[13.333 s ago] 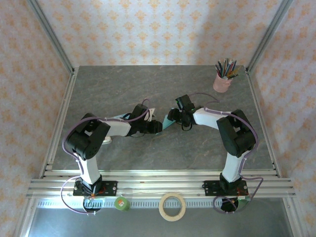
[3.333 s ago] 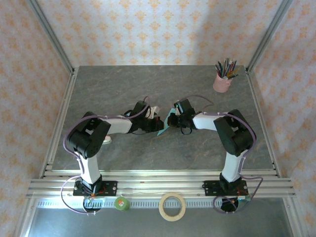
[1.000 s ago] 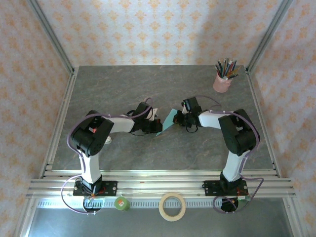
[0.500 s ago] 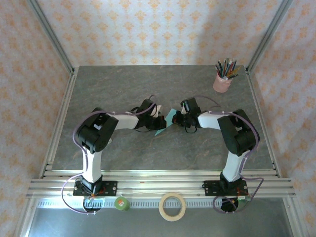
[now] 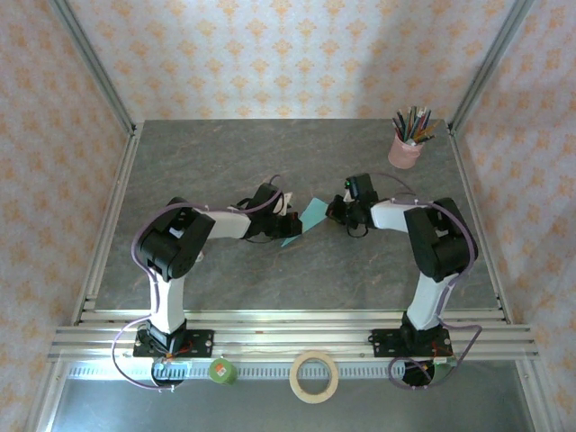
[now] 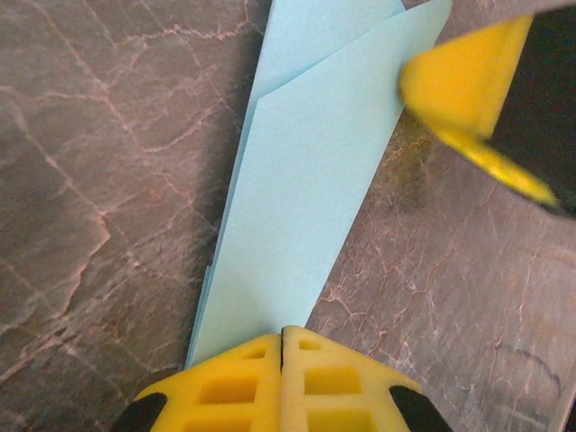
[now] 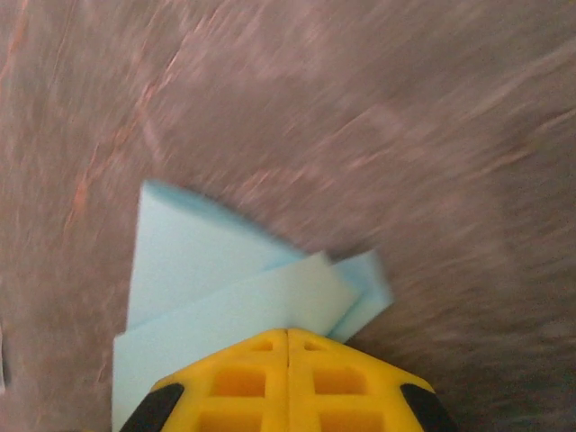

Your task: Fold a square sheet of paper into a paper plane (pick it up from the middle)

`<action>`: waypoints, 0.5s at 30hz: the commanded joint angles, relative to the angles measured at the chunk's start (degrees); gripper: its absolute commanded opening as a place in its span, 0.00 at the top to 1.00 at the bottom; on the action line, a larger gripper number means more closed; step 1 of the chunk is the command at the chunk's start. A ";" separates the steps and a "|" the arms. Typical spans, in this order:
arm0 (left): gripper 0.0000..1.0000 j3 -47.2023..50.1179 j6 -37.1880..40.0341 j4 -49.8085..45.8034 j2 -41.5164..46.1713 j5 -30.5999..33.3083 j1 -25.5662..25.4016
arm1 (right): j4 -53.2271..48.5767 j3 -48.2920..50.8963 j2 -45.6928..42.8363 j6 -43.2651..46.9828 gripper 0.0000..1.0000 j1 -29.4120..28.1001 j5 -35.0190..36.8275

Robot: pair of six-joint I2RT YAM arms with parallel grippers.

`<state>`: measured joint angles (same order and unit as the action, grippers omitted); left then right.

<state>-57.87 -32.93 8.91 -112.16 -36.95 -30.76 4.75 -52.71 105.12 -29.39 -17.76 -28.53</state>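
Left fingers (image 6: 282,340) are closed tight, yellow tips together right at the narrow end of the paper (image 6: 306,180). I can't tell whether they have nipped that end or are only pressing on it. Right fingers (image 7: 288,342) are closed too, tips at the wide end, and that wrist view is smeared, so a pinch there is no clearer. The paper lies in the middle of the bench (image 5: 225,153), between the 2 sets of fingers. It is folded into a long pointed wedge with at least 2 layers showing, a narrower one peeking out from under the top one.

It looks about as light as a thing can be: thin, limp across the flat, stiffer only along the creases. I'd guess it slides easily on that smooth stone-look top, so a push from 1 side would skate it unless the other side pins it. It won't shatter, but a stray pinch would leave a lasting crease, and a pull from both ends could tear it. Lying flat, it gives no edge to get under. The best hold, I reckon, is in the middle, where the layers stack and the wedge balances, with a light squeeze.
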 commanded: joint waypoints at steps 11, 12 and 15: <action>0.94 -1.08 1.11 -8.63 0.03 1.55 -0.19 | -3.04 -2.25 -3.28 -1.94 0.94 3.44 11.92; 0.93 -1.56 1.19 -8.77 0.46 1.25 -0.20 | -3.40 -2.18 -4.68 -2.01 0.94 3.46 12.32; 0.87 -3.17 0.74 -8.55 2.35 0.24 -0.17 | -2.96 -0.76 -9.04 -2.73 0.91 3.30 12.27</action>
<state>-59.64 -32.91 5.34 -111.94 -37.01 -30.76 2.37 -53.76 101.91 -31.33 -14.61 -19.86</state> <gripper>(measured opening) 0.107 0.080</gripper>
